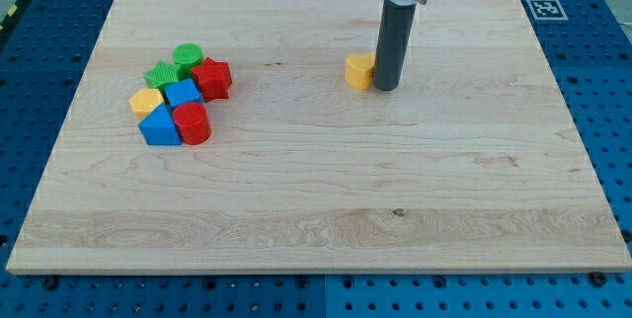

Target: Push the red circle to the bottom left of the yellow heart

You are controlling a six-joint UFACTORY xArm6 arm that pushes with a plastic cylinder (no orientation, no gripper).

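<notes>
The yellow heart (358,70) lies in the upper middle of the board. My tip (386,87) stands right against its right side, partly covering it. The red circle (193,123) lies far to the view's left, at the lower right of a cluster of blocks, touching a blue block (159,127).
The cluster on the left also holds a red star (212,78), a green circle (188,57), a green star (160,75), a blue block (182,94) and a yellow block (145,101). A printed marker (542,8) sits at the board's top right corner.
</notes>
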